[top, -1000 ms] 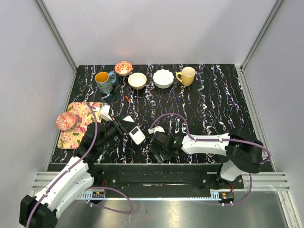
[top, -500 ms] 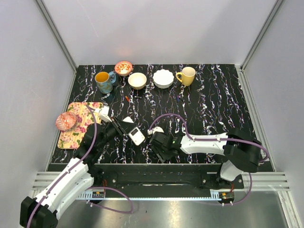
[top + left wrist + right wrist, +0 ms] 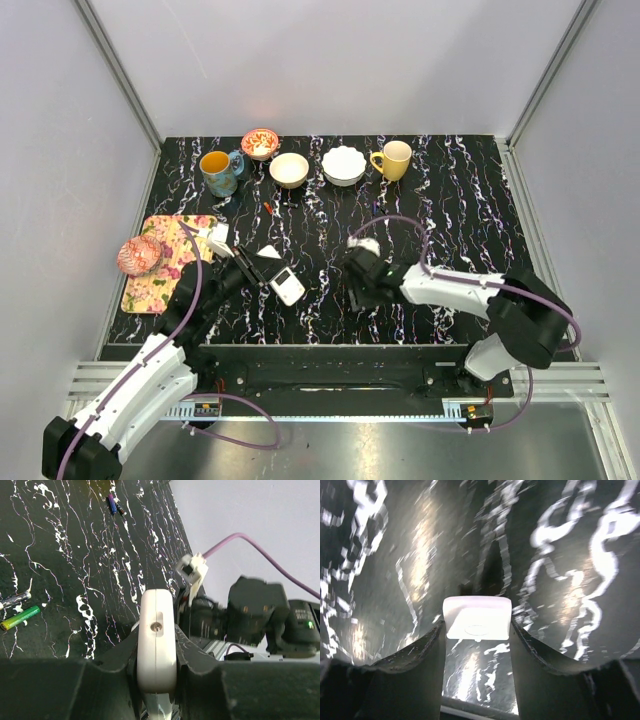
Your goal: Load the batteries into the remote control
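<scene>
My left gripper [image 3: 266, 270] is shut on the remote control [image 3: 289, 286], which shows its white back just above the table, left of centre. In the left wrist view the remote [image 3: 156, 645] stands edge-on between the fingers, a small screw on its end. My right gripper [image 3: 357, 292] is shut on a small white battery cover [image 3: 477, 617], held at its sides close above the black table. Loose batteries lie on the table: a green one [image 3: 20, 618], a silver one [image 3: 14, 599] and a purple pair [image 3: 114, 504].
At the back stand a blue mug [image 3: 219, 171], a patterned bowl [image 3: 260, 143], a cream bowl [image 3: 289, 169], a white bowl [image 3: 343, 165] and a yellow mug [image 3: 394, 159]. A floral mat [image 3: 168, 262] with a pink object [image 3: 139, 255] lies at the left edge.
My right gripper has moved right and away from the near edge, away from the remote, with the white cover in it. The left gripper and remote have barely moved.
</scene>
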